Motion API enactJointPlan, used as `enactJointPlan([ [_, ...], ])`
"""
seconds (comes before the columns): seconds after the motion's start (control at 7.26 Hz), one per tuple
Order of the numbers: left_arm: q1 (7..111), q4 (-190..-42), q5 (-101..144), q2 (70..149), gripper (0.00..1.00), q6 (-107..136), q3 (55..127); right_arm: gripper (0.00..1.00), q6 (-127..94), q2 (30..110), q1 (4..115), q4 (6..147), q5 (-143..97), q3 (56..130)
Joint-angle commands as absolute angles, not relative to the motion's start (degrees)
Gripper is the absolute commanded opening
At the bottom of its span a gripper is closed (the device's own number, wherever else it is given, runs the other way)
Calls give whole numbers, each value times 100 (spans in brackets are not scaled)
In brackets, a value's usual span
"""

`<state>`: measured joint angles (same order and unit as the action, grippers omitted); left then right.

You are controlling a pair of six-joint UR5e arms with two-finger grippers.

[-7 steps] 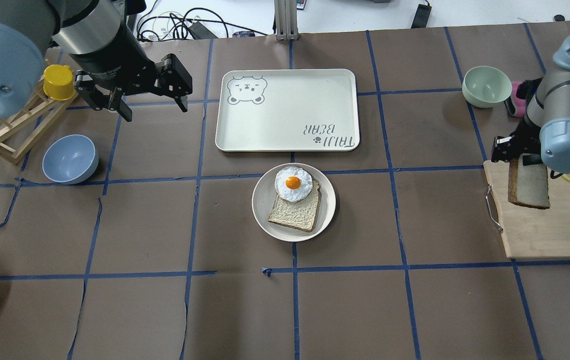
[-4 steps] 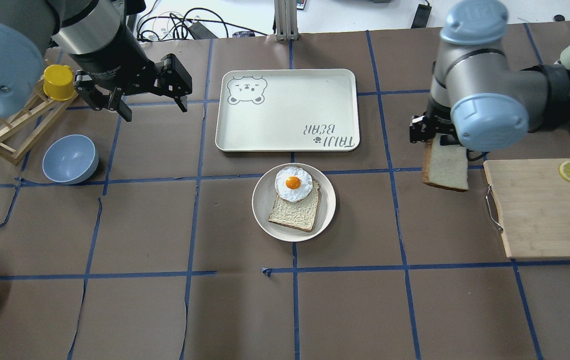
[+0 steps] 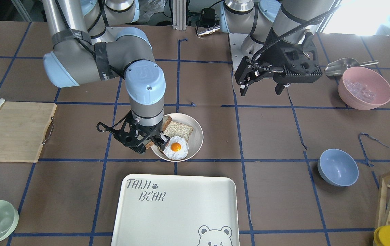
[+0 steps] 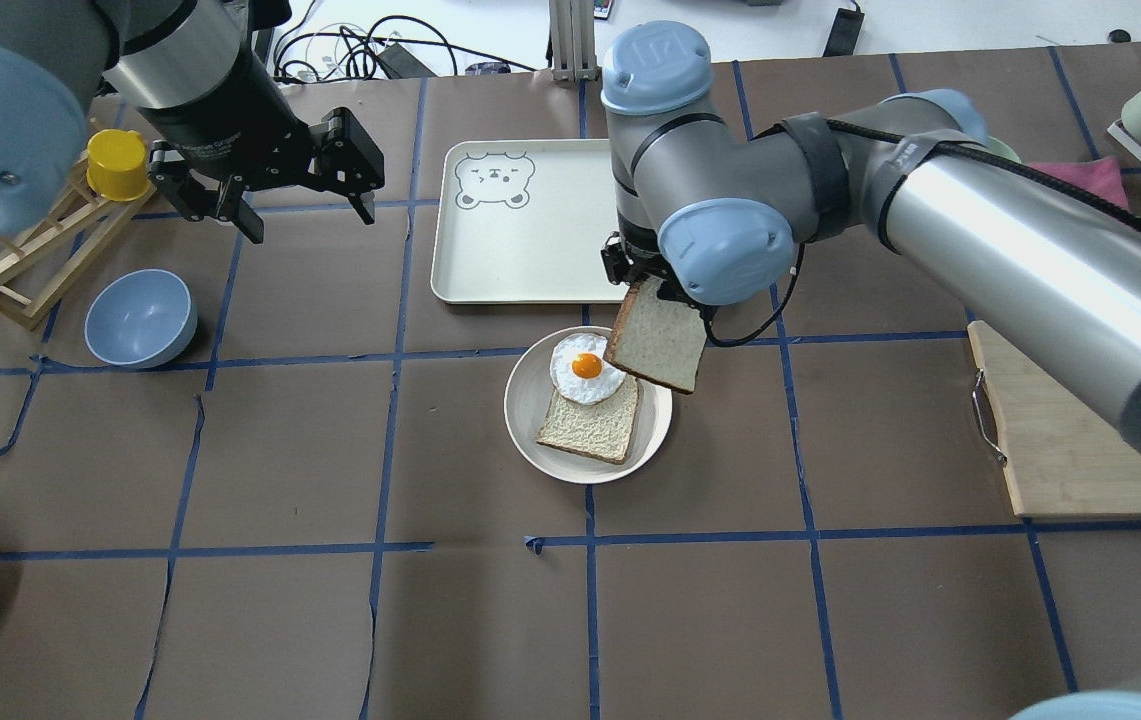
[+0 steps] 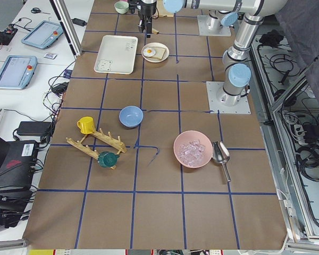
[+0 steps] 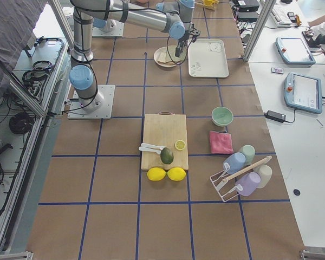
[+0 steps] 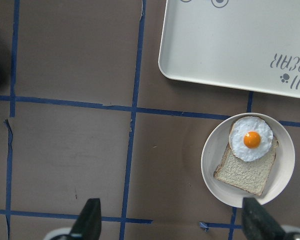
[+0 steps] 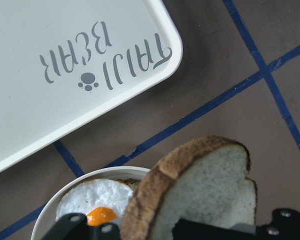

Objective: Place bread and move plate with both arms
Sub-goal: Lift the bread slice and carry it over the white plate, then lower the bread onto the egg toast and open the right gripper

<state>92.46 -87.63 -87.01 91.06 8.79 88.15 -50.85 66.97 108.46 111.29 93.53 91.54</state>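
My right gripper (image 4: pixel 644 288) is shut on the bread (image 4: pixel 658 345), a thick white slice with a dark crust. It holds the slice tilted in the air over the plate's (image 4: pixel 530 440) far right rim. The right wrist view shows the bread (image 8: pixel 205 190) close up above the plate. The cream plate (image 3: pixel 197 135) holds a smaller tan slice (image 4: pixel 590 425) with a fried egg (image 4: pixel 587 368) on it. My left gripper (image 4: pixel 312 222) is open and empty, hovering far to the left of the plate; it also shows in the front view (image 3: pixel 260 91).
The white bear tray (image 4: pixel 530 250) lies just beyond the plate. A blue bowl (image 4: pixel 140 318) and a wooden rack with a yellow cup (image 4: pixel 117 163) are at the left. A wooden cutting board (image 4: pixel 1080 440) is at the right. A pink bowl (image 3: pixel 364 87) sits near my left arm.
My right arm has carried the bread leftward from above the cutting board to over the plate's rim. The left arm has not moved.
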Motion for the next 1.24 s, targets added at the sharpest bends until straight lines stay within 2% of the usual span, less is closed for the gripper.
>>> enactJointPlan([
  [0.0,9246,-8763,-8701,9105,100,879,8815,0,-5686,6390,11196,11171,9177,9088],
  [0.69,9246,-8763,-8701,9105,100,879,8815,0,-5678,6232,11338,11355,9176,9342],
  [0.83,9246,-8763,-8701,9105,100,879,8815,11,-5669,6240,11338,11390,9184,9395],
  [1.1,9246,-8763,-8701,9105,100,879,8815,80,-5660,6231,11338,11408,9202,9387],
])
